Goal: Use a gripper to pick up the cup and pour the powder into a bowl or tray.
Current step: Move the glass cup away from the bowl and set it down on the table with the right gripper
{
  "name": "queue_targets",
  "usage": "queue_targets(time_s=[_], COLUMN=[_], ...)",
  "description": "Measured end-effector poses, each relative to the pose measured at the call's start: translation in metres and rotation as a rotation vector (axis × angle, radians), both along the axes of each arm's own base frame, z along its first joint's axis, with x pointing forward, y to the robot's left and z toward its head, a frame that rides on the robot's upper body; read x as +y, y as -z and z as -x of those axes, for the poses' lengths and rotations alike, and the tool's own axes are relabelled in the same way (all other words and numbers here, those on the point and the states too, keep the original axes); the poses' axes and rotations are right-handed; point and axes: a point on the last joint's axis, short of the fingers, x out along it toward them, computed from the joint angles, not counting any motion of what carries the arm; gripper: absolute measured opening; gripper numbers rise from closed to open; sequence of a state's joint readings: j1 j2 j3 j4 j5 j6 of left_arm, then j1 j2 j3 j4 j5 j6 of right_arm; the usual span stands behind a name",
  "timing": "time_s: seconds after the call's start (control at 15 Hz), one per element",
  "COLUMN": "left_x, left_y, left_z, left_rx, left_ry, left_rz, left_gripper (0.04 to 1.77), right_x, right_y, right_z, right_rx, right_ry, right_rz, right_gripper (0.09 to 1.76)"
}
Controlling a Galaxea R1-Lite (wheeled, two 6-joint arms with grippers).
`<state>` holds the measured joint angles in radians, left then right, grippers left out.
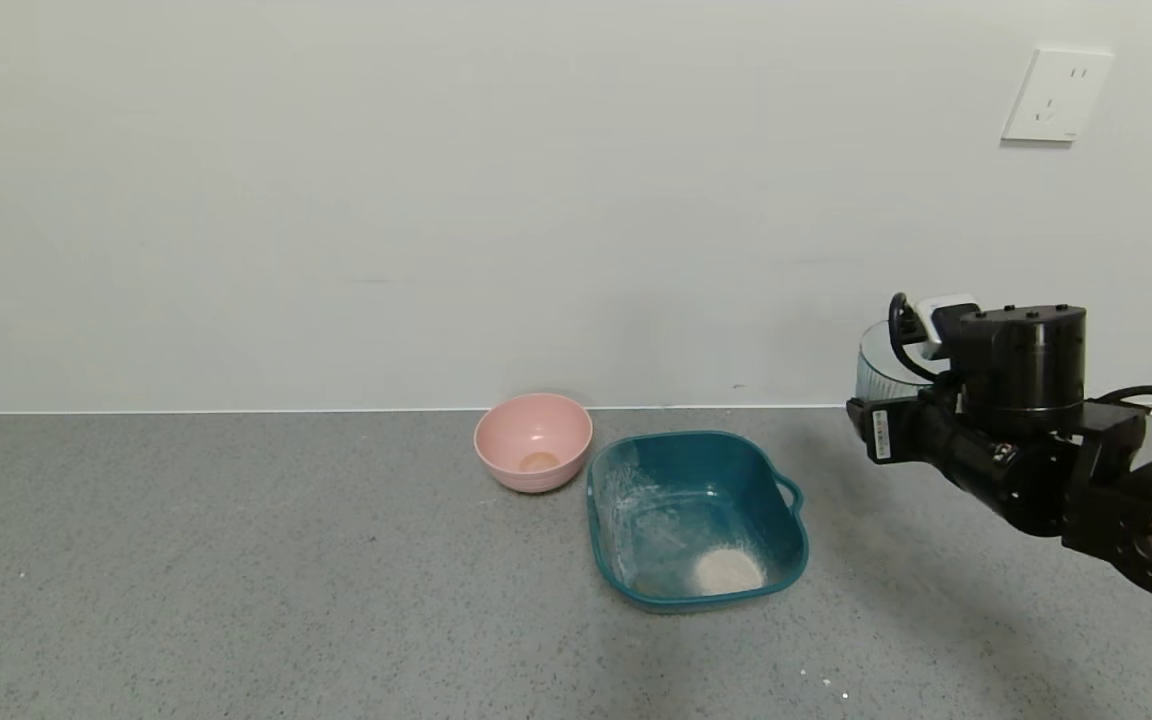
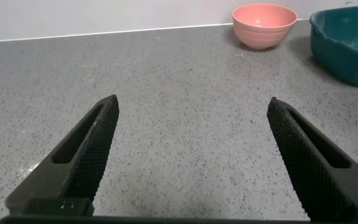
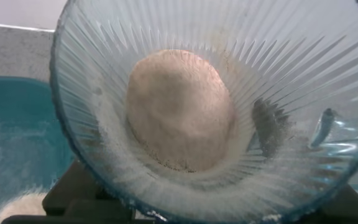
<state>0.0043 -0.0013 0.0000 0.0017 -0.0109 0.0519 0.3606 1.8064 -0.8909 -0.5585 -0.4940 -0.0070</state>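
My right gripper (image 1: pixel 908 388) is shut on the ribbed pale blue-green cup (image 1: pixel 876 362) and holds it above the table, to the right of the teal basin (image 1: pixel 656 470) and apart from it. In the right wrist view the cup (image 3: pixel 303 68) fills the picture, with a beige mound of powder (image 3: pixel 179 112) inside and whitish dust on its wall. The basin (image 3: pixel 14 106) shows behind the cup. A small pale mound of powder (image 1: pixel 728 572) lies in the basin's near corner, and its inside is white-dusted. My left gripper (image 2: pixel 194 102) is open and empty over bare table.
A round pink bowl (image 1: pixel 533 440) stands just left of the basin, near the wall; it also shows in the left wrist view (image 2: pixel 265 25), with the basin (image 2: pixel 347 50) beside it. A few white specks (image 1: pixel 831 685) lie on the grey table. A wall socket (image 1: pixel 1056 95) is high on the right.
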Motion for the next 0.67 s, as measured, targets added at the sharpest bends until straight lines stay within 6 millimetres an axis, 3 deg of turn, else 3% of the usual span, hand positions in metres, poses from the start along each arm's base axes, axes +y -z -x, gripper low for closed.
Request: queue_targets(time_s=[0.27,0.67], left_x=[0.000,0.000], left_y=[0.000,0.000], left_z=[0.000,0.000], left_rx=[0.000,0.000], left_ry=[0.000,0.000], left_rz=[0.000,0.000], left_gripper=[1.72,1.72], right_x=[-0.009,-0.013], right_y=[0.037,0.089], right_z=[-0.011,-0.021], right_rx=[-0.020,0.101], right_ry=[0.013,0.041], right_rz=[-0.019,-0.022], right_gripper=[1.31,1.31])
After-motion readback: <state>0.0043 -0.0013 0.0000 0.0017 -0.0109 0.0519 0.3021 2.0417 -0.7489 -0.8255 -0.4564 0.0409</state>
